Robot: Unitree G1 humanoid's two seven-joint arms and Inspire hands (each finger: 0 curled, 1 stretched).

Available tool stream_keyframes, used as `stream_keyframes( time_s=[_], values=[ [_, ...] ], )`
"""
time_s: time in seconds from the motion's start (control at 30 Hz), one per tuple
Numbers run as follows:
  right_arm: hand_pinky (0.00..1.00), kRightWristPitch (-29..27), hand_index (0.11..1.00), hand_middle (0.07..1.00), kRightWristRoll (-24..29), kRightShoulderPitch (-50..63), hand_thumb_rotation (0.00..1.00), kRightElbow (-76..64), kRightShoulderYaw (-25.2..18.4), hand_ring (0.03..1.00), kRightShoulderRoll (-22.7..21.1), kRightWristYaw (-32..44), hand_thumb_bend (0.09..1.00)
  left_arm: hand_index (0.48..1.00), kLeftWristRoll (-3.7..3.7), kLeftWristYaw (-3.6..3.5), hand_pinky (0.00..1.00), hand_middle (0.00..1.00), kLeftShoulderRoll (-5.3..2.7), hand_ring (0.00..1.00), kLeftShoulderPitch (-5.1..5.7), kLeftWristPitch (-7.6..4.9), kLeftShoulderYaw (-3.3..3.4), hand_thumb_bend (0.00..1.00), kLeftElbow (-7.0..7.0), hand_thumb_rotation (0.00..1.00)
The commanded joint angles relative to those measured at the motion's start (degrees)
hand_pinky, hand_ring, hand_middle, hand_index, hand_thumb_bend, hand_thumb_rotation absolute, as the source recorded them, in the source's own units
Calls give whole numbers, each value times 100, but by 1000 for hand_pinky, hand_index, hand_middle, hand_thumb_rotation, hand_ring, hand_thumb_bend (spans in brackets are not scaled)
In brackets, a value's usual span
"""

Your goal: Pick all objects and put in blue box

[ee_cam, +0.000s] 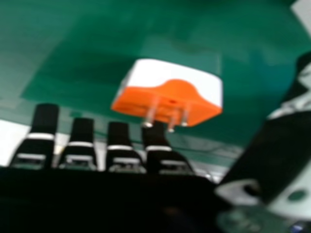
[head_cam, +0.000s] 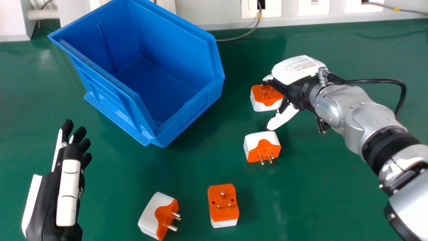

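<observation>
In head view, the blue box

We find the blue box cut off by the head view's top edge, the right arm by its right edge, and one orange-and-white plug partly hidden behind the right hand.

Lab or workshop, per green benchtop, wall plates along top, corrugated hose upper left.
</observation>
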Motion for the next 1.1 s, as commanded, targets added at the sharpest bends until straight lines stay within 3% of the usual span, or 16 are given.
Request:
stream_keyframes(
  time_s=[0.0,0.33,0.5,0.73,0.9,1.07],
  values=[
    [804,8,885,926,-8,-308,525,-10,-6,914,-6,-112,522,1000,-30,11,971,978,-37,969,69,-119,25,706,-105,995],
    [804,-3,883,921,-26,-371,520,133,54,909,26,-166,517,1000,28,17,968,977,-167,965,211,-210,-7,705,-151,993],
    [807,29,884,921,-10,-407,518,122,64,910,37,-134,515,1000,1,5,966,976,-192,964,262,-194,-10,707,-175,992],
    [814,24,887,923,12,-388,504,122,53,913,44,-146,501,998,-48,-50,958,973,-201,960,327,-221,-26,714,-163,986],
    [817,62,889,925,60,-379,501,160,16,914,81,-149,495,998,-16,-67,959,972,-193,959,409,-235,-63,710,-202,985],
    [818,117,890,926,113,-494,499,250,-37,916,133,-167,491,997,29,-67,960,971,-165,959,403,-233,-101,707,-220,986]
  ],
)
